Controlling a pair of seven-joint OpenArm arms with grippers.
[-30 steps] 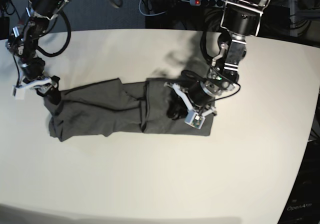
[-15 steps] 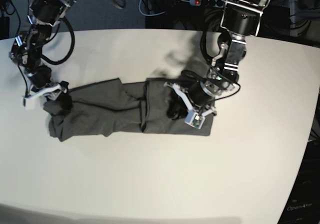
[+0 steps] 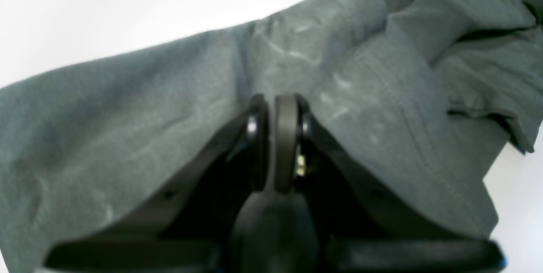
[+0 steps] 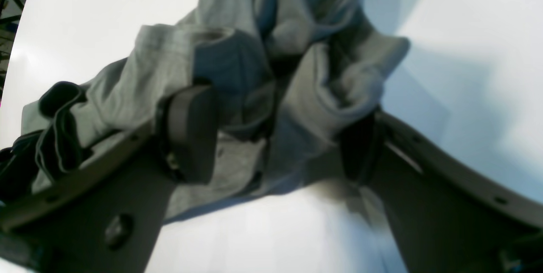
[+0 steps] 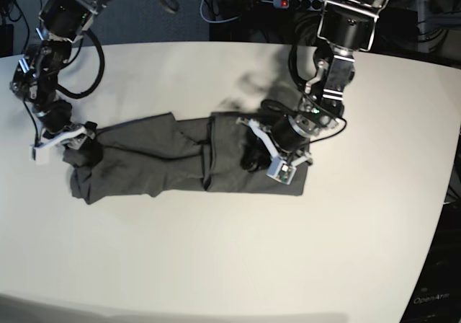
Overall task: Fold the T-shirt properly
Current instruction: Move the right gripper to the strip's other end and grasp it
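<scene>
Lying across the white tabletop (image 5: 230, 265), the T-shirt (image 5: 180, 161) is a long, rumpled dark grey band, so folding looks partly done; judging by its shape, bringing the ends together and smoothing remain. The left jaws (image 3: 275, 137) are clenched with nothing visibly between them, cloth spread all round them. The right jaws (image 4: 280, 137) are spread wide, a bunched end of cloth between them.

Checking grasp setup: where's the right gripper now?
Base view, far left: right gripper open at the T-shirt's left end, cloth bunched between its fingers.
</scene>
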